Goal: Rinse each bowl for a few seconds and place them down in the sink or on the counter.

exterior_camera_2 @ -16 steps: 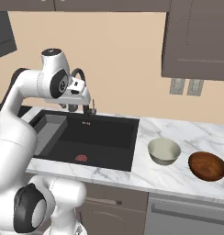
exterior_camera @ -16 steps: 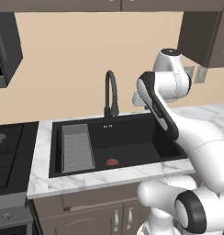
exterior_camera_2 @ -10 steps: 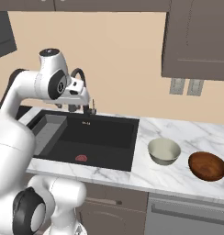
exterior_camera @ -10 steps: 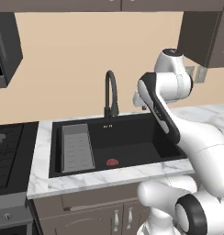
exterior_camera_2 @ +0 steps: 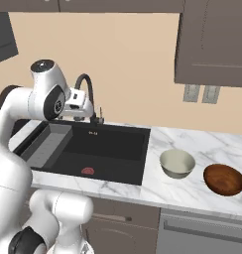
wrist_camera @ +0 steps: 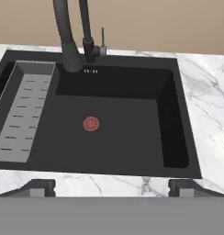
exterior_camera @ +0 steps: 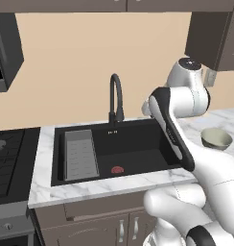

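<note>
Looking down from the hand view, you have the gripper [wrist_camera: 111,187] at 6 o'clock with its two dark fingertips [wrist_camera: 38,187] set wide apart and nothing between them. Just beyond them runs the front strip of the counter [wrist_camera: 109,180], white marble with grey veins. Past that lies the sink [wrist_camera: 178,114], a black rectangular basin: its red drain [wrist_camera: 91,123] sits slightly toward 9 o'clock from the middle, and the grey ribbed tray [wrist_camera: 22,112] lies along the basin's 9 o'clock wall. At 12 o'clock, on the far rim, the black gooseneck faucet [wrist_camera: 68,36] rises upright.

In the right base view, you find the two bowls on the counter at 3 o'clock of the sink. The pale bowl [exterior_camera_2: 177,163] stands near the basin's edge, upright, greenish inside. The reddish-brown bowl [exterior_camera_2: 224,179] rests further toward 3 o'clock, just beside the pale one but apart from it. The arm is raised above the sink's near side, well apart from both bowls.
</note>
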### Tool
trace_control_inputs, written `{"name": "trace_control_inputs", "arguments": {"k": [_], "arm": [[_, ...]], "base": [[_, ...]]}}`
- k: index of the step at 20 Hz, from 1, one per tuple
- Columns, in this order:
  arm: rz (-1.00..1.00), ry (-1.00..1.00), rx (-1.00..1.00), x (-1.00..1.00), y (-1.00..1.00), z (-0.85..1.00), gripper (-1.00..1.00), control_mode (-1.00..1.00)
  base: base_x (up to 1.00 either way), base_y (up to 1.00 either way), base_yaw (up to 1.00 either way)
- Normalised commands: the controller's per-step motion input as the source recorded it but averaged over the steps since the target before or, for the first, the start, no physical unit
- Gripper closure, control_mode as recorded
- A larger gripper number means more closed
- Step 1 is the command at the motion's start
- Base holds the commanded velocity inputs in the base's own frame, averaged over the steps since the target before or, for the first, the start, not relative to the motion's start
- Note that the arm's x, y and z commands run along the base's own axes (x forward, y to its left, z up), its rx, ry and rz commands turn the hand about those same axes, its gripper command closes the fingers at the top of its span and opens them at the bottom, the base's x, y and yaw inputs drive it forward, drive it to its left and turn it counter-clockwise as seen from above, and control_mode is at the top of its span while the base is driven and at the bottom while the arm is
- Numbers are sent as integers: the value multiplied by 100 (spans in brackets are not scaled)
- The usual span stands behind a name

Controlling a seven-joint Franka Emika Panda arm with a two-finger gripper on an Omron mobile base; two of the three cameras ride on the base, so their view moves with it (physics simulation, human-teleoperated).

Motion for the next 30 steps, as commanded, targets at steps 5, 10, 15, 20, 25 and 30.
{"name": "trace_control_inputs", "arguments": {"k": [5, 10, 15, 20, 25, 30], "arm": [[0, -18, 0, -10, 0, -5, -100, -100], [1, -17, 0, -2, -1, -6, -100, -100], [3, -15, 0, 0, -6, -11, -100, -100], [5, -12, 0, 0, -10, -10, -100, -100], [7, -10, 0, 0, -14, -6, -100, -100], [7, -11, 0, 0, -16, 0, -100, -100]], "base": [[0, 0, 0], [0, 0, 0], [0, 0, 0], [0, 0, 0], [0, 0, 0], [0, 0, 0]]}}
